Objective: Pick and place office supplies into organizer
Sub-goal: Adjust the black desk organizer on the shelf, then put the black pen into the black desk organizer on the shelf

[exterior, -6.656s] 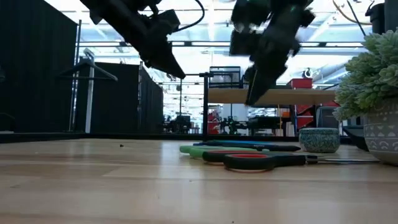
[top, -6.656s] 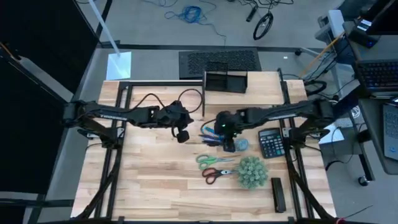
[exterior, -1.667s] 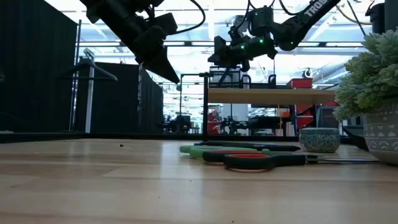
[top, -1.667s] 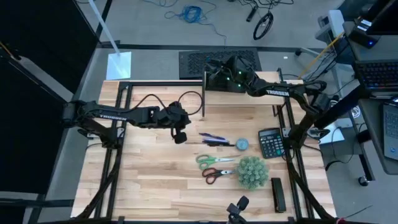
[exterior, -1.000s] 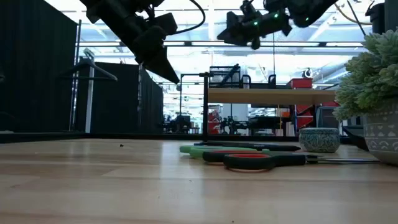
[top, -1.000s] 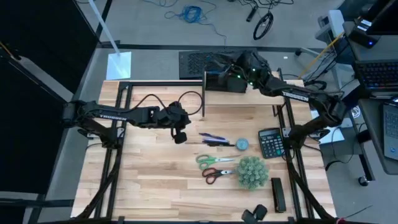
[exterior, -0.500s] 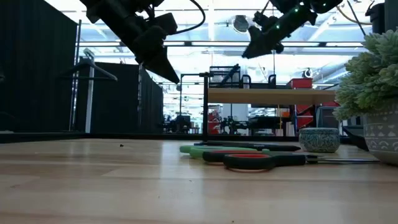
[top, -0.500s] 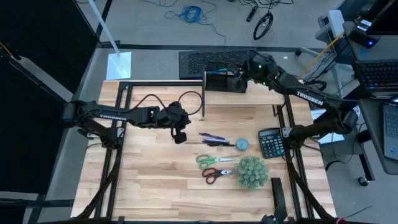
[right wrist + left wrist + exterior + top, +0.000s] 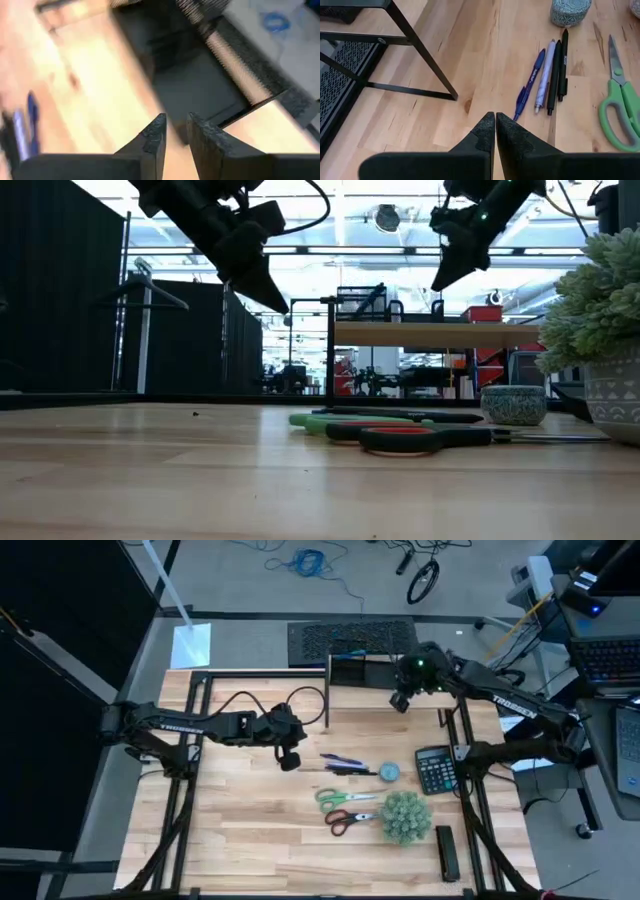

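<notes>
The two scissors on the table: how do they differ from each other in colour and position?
The green-handled scissors lie nearer the pens; the red-handled scissors lie nearer the table's front edge, beside the plant ball. In the low view, the red handle is in front and the green one shows behind it. Both lie flat, blades pointing to the picture's right in the high view.

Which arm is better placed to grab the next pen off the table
Probably the left. The left gripper, fingers shut, hangs just beside the pens, which lie right ahead in its wrist view. The right gripper is farther off, beside the organizer at the table's far edge.
</notes>
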Controlling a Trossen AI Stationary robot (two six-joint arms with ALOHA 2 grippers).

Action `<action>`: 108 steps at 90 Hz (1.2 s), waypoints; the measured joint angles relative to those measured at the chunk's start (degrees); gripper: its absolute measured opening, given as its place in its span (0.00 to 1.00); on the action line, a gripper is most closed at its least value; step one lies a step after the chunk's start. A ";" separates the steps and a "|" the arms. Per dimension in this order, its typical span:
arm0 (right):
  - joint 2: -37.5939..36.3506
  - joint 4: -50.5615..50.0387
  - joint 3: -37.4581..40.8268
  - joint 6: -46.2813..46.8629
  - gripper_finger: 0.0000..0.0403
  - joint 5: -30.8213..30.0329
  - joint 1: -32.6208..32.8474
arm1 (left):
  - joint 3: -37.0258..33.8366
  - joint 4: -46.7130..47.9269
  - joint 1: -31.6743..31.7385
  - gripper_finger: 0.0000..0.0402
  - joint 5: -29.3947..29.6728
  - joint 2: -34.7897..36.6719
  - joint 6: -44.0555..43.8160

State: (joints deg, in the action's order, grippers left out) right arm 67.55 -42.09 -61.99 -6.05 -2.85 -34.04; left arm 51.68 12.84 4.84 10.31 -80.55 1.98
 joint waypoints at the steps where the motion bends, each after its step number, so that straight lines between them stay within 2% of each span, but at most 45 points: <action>1: 0.03 0.11 0.21 -0.02 0.12 0.03 0.15 | 0.00 0.00 0.00 0.01 0.00 0.00 0.00; 15: 0.08 3.54 4.99 -0.44 0.06 -0.37 0.77 | 0.00 0.06 0.00 0.01 0.00 0.00 -0.02; 27: 0.09 6.02 8.06 -0.66 0.04 -4.65 0.79 | 0.00 0.07 0.00 0.01 0.00 0.00 -0.07; 41: 0.08 8.91 8.56 -1.32 0.03 -5.19 0.73 | 0.00 0.07 0.00 0.01 0.00 0.00 -0.04; 53: 0.10 11.44 8.56 -2.80 0.03 -8.09 0.63 | 0.00 0.07 0.00 0.01 0.00 0.00 -0.04; 75: 0.08 12.15 8.56 -3.74 0.03 -8.14 0.61 | 0.00 0.09 0.00 0.01 -0.02 0.00 -0.05; 94: -0.77 11.55 8.51 0.40 0.03 -6.69 3.72 | 0.00 0.12 0.00 0.01 -0.39 0.00 -0.05; 108: -3.67 11.11 7.14 9.63 0.03 4.16 8.78 | 0.00 0.13 -0.11 0.01 -0.93 0.00 -0.07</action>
State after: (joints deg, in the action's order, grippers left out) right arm 63.88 -30.98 -54.85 3.58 1.31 -25.26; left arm 51.68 12.97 4.73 9.38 -80.55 1.91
